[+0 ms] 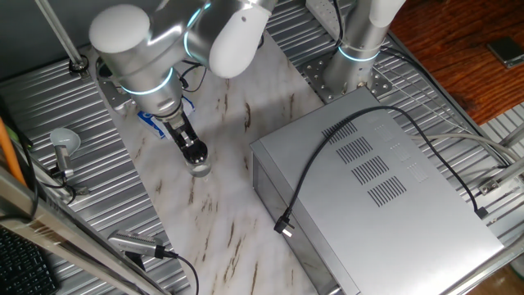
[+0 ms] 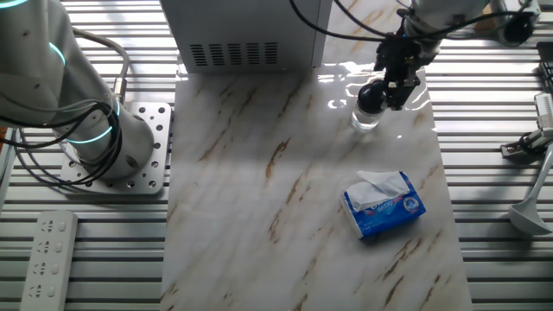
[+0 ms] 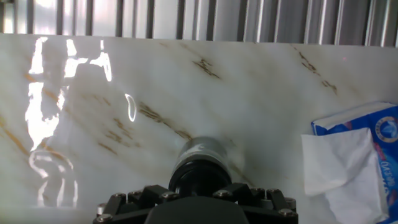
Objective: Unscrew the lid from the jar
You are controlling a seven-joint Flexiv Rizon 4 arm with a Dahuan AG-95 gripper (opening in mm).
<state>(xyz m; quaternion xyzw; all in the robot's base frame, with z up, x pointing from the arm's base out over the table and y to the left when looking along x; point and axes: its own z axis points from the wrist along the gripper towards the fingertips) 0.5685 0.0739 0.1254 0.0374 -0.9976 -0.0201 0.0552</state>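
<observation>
So we've got the hand down over the jar, fingers either side of the black lid. Looks clamped on it, which makes sense since we need grip to twist. The jar stands upright on the marble tabletop, near the edge by the grey metal box, so we'd guess friction alone holds the base. The tissue packet sits well apart, out of the way. Lid's still on.
</observation>
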